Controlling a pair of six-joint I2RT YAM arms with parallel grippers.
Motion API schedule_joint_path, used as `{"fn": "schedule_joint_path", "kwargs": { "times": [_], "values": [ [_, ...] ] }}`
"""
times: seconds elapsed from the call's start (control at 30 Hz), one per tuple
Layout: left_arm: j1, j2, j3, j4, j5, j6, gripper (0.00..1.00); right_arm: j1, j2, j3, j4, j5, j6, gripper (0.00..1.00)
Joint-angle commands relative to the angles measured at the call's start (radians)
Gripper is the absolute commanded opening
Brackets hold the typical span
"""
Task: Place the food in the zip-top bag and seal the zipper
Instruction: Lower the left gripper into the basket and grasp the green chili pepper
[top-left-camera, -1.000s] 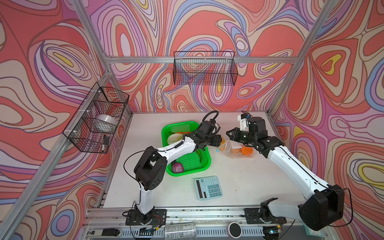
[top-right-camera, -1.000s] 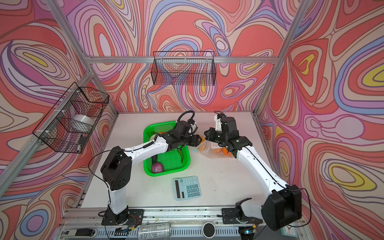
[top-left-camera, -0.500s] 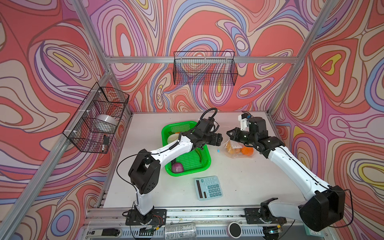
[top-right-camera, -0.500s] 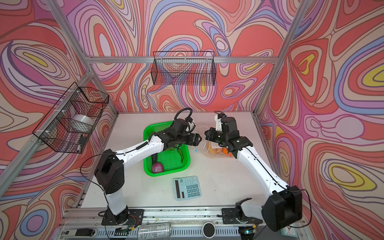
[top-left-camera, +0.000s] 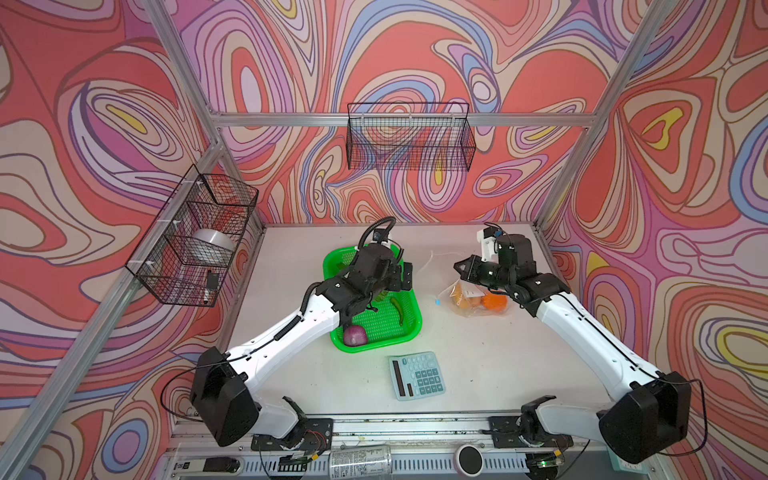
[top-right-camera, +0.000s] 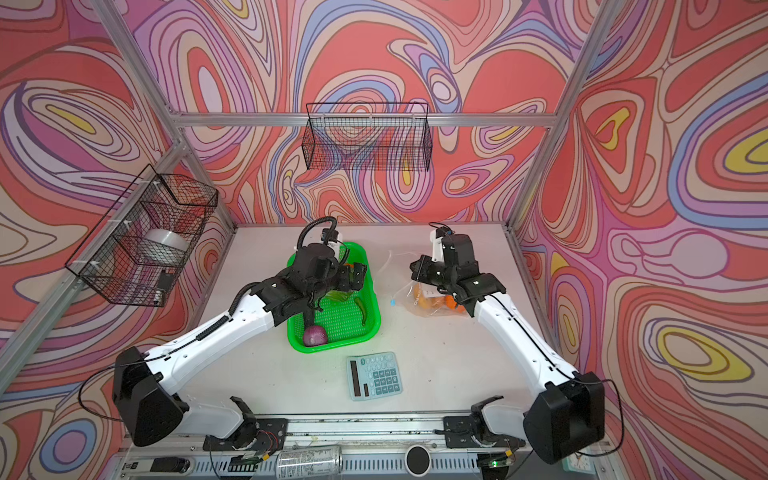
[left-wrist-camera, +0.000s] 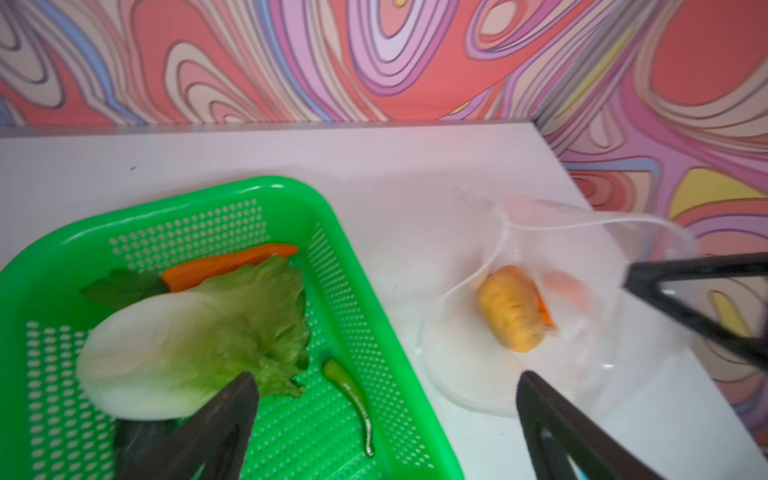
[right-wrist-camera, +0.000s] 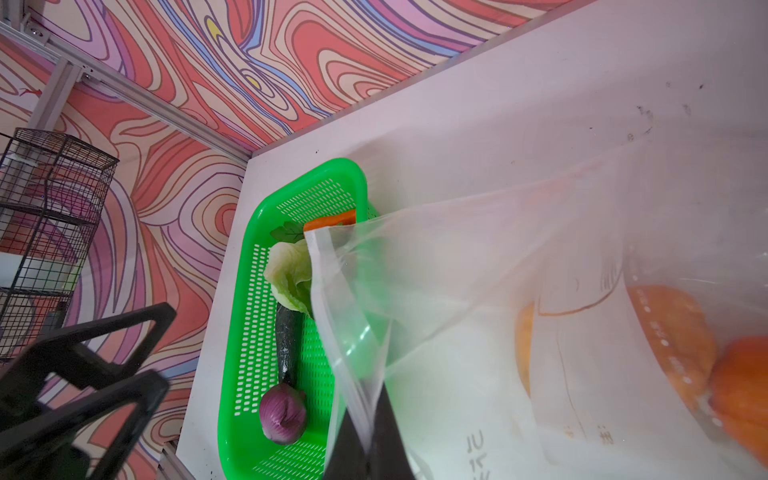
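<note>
Bag (top-left-camera: 478, 301) is lying on the white table (top-left-camera: 478, 365), just right of the green basket (top-left-camera: 382, 326). Right gripper (top-left-camera: 458, 266) is pinching its mouth edge, holding it raised. Left gripper (left-wrist-camera: 386, 376) is hovering fully spread, holding nothing. Left wrist view is showing a potato (left-wrist-camera: 511, 309) inside the bag; right wrist view is showing eggplant (right-wrist-camera: 286, 343) and onion (right-wrist-camera: 283, 413) in the basket. Swirl-patterned walls (top-left-camera: 415, 50) are enclosing the cell.

White table (top-left-camera: 478, 353): basket (top-left-camera: 417, 318), bag (top-left-camera: 464, 306), calculator (top-left-camera: 417, 376)

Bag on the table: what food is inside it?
A yellowish potato and an orange pumpkin lie inside the bag. Its white label and the folds cover part of the inside, so more pieces may be hidden.
</note>
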Motion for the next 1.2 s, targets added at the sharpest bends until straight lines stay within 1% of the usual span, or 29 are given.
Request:
{"fn": "schedule_joint_path", "kwargs": {
  "times": [0.0, 0.13, 0.2, 0.3, 0.4, 0.57, 0.67, 0.83, 0.93, 1.0, 1.07, 1.17],
  "values": [
    [0.015, 0.022, -0.052, -0.038, -0.087, -0.076, 1.0, -0.001, -0.022, -0.005, -0.006, 0.015, -0.007, 0.0],
    [0.016, 0.094, -0.06, -0.078, -0.053, -0.144, 0.99, -0.001, -0.015, 0.002, -0.01, 0.017, -0.008, 0.0],
    [0.016, 0.14, -0.064, -0.085, -0.037, -0.182, 0.93, -0.001, -0.013, 0.005, -0.006, 0.017, -0.008, 0.0],
    [0.015, 0.204, -0.072, -0.047, 0.014, -0.207, 0.87, -0.001, -0.005, 0.007, 0.0, 0.014, -0.007, 0.0],
    [0.009, 0.276, -0.046, -0.049, 0.045, -0.228, 0.86, -0.001, -0.002, 0.007, -0.004, 0.012, -0.008, 0.0],
    [0.001, 0.372, -0.01, -0.047, 0.068, -0.24, 0.83, -0.001, -0.01, -0.003, -0.007, 0.022, -0.012, 0.0],
    [-0.004, 0.418, 0.009, -0.056, 0.078, -0.245, 0.83, 0.0, -0.011, -0.01, -0.005, 0.022, -0.012, 0.0],
    [-0.011, 0.45, 0.022, -0.071, 0.068, -0.239, 0.79, -0.001, -0.014, -0.012, -0.006, 0.024, -0.016, 0.0],
    [-0.011, 0.457, 0.019, -0.078, 0.052, -0.229, 0.73, -0.001, -0.013, -0.012, -0.006, 0.028, -0.017, 0.0],
    [-0.012, 0.462, 0.015, -0.078, 0.038, -0.215, 0.71, -0.001, -0.014, -0.012, -0.005, 0.028, -0.018, 0.0],
    [-0.01, 0.475, 0.021, -0.089, 0.016, -0.192, 0.66, -0.001, -0.015, -0.014, -0.005, 0.027, -0.017, 0.0],
    [-0.01, 0.491, 0.037, -0.116, -0.012, -0.164, 0.64, -0.001, -0.02, -0.014, -0.008, 0.028, -0.018, 0.0]
  ]
}}
